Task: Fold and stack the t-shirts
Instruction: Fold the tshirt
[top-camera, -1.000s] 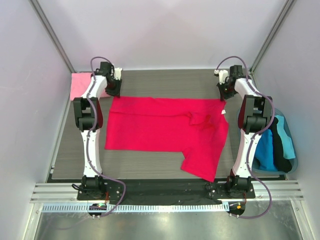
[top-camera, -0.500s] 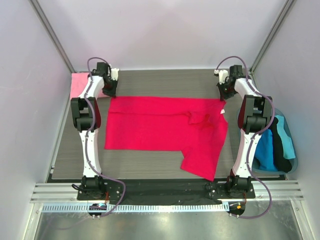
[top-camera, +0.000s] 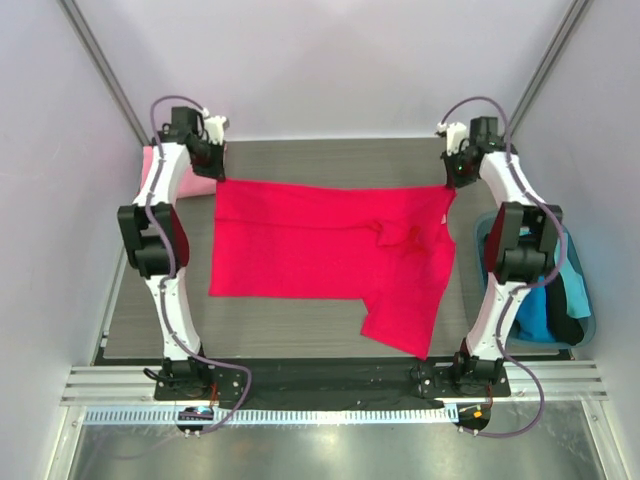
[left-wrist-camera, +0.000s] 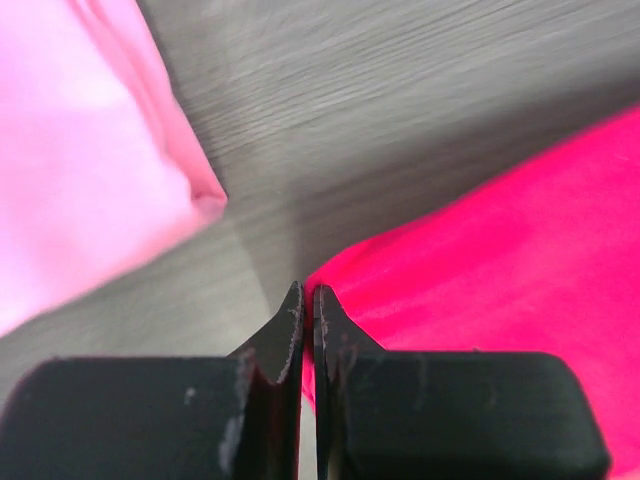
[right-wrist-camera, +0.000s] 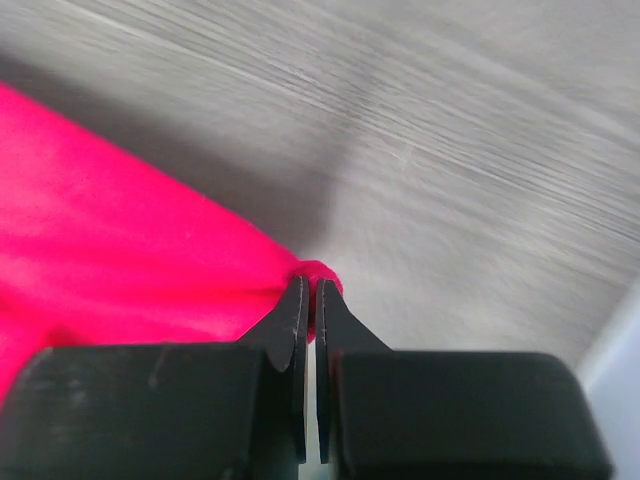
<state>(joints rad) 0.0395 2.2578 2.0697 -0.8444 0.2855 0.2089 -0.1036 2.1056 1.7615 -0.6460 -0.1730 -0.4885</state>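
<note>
The crimson-red t-shirt (top-camera: 320, 245) lies spread across the table, with a sleeve hanging toward the near edge. My left gripper (top-camera: 213, 173) is shut on its far left corner, and red cloth (left-wrist-camera: 480, 260) shows between the closed fingertips (left-wrist-camera: 308, 300). My right gripper (top-camera: 452, 182) is shut on the far right corner, where a small bunch of red cloth (right-wrist-camera: 120, 250) sits pinched at the tips (right-wrist-camera: 308, 290). The light pink t-shirt (top-camera: 150, 172) lies at the far left, partly behind the left arm. It shows large in the left wrist view (left-wrist-camera: 80, 170).
A blue bin (top-camera: 585, 325) holding blue, black and teal clothes stands on the table's right side beside the right arm. Pale walls close in the back and both sides. Grey tabletop (top-camera: 330, 160) shows behind the red shirt.
The left gripper has shut on the red shirt's far left corner. Both grippers have moved up and back, and the shirt's far edge has shifted toward the back wall with them.
</note>
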